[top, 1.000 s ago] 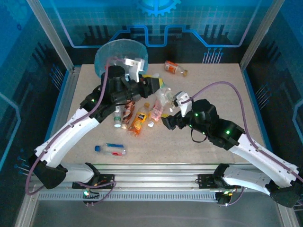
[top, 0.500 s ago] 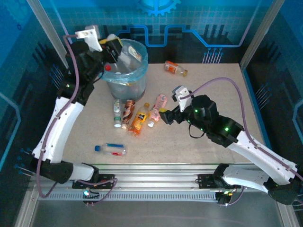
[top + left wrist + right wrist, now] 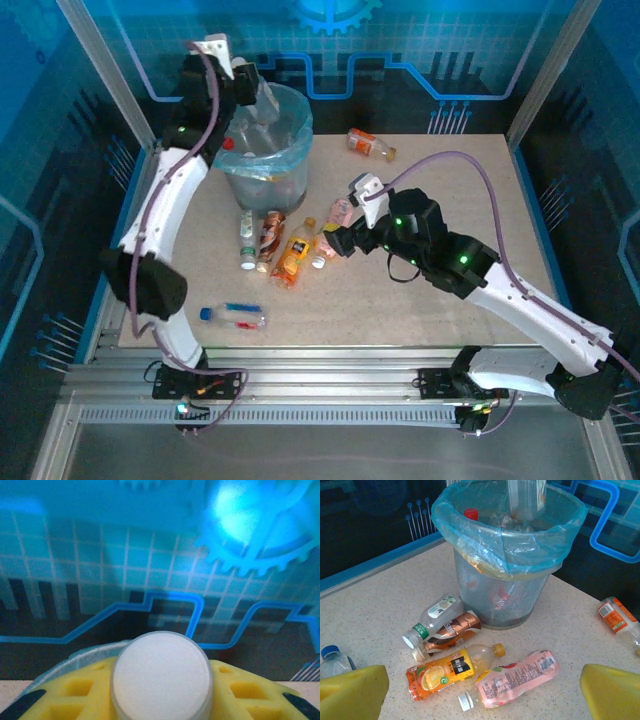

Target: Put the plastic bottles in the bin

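Held bottle point(image 3: 160, 677) in clenched L gripper point(image 3: 250, 88) over bin point(image 3: 510, 545), 11 o'clock; needed drop next. Hovered R gripper point(image 3: 335, 243), released, 3 o'clock of pink bottle point(image 3: 517, 677).

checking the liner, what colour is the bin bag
Translucent light blue bag; clearest in right wrist view.

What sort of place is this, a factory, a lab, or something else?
Probably a robot lab or demo booth: two robot arms bolted to a table inside an aluminium frame, blue panels printed with a gear behind, and plastic bottles laid out beside a bin.
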Tool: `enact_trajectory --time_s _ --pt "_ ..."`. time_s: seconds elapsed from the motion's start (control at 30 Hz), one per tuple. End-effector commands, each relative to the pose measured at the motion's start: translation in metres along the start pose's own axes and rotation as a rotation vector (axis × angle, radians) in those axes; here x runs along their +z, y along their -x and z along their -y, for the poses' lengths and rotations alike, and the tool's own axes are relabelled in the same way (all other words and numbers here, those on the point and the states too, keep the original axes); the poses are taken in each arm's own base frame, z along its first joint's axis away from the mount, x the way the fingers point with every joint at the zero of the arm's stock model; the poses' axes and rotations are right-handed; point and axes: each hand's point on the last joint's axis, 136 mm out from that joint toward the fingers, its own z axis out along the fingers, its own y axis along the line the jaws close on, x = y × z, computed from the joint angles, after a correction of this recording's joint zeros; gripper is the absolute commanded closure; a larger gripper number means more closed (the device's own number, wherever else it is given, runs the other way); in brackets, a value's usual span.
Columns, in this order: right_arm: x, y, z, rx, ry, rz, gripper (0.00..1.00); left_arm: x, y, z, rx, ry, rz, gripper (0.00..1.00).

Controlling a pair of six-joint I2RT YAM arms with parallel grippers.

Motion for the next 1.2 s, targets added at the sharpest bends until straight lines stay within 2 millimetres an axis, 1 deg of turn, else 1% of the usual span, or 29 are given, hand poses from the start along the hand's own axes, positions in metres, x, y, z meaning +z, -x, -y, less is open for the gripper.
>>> enact_trajectory --time_s 0.0,0.07,0.13,0.27,0.37,0.57,0.63,0.77,0.9,0.93,0.97,1.0,1.1,1.17 --pt "-0.003 0.008 0.003 -0.018 -0.004 0.003 0.01 0.012 0.014 -0.014 0.074 0.065 0.050 1.00" --pt "-0.003 0.004 0.004 -0.025 -0.007 -0.012 0.01 0.025 0.004 -0.017 0.100 0.087 0.043 1.00" --pt "-0.001 0.001 0.005 -0.031 -0.009 -0.024 0.01 0.035 -0.005 -0.022 0.123 0.113 0.034 1.00" --pt "0.004 -0.003 0.005 -0.034 -0.006 -0.040 0.01 0.054 -0.030 -0.033 0.173 0.161 -0.003 1.00" --pt "0.007 -0.003 0.003 -0.035 0.004 -0.053 0.01 0.065 -0.049 -0.037 0.195 0.168 -0.046 1.00" --pt "0.008 -0.005 0.003 -0.035 0.008 -0.065 0.00 0.079 -0.081 -0.042 0.218 0.171 -0.119 1.00" --pt "0.008 -0.008 0.004 -0.033 0.005 -0.068 0.01 0.081 -0.089 -0.042 0.228 0.166 -0.138 1.00" --pt "0.008 -0.010 0.003 -0.032 0.013 -0.081 0.00 0.084 -0.097 -0.043 0.237 0.165 -0.155 1.00" --pt "0.006 -0.012 0.004 -0.031 0.008 -0.081 0.01 0.082 -0.092 -0.041 0.221 0.153 -0.155 0.98" --pt "0.006 -0.013 0.004 -0.030 0.008 -0.078 0.00 0.081 -0.092 -0.039 0.216 0.147 -0.157 0.96" --pt "0.006 -0.014 0.004 -0.030 0.008 -0.078 0.00 0.080 -0.091 -0.039 0.211 0.144 -0.158 0.92" --pt "0.006 -0.014 0.004 -0.028 0.009 -0.079 0.00 0.080 -0.092 -0.039 0.207 0.142 -0.161 0.85" --pt "0.007 -0.014 0.003 -0.027 0.010 -0.086 0.00 0.076 -0.089 -0.038 0.195 0.142 -0.165 0.59" --pt "0.006 -0.013 0.003 -0.025 0.010 -0.087 0.00 0.074 -0.087 -0.038 0.182 0.138 -0.164 0.46"
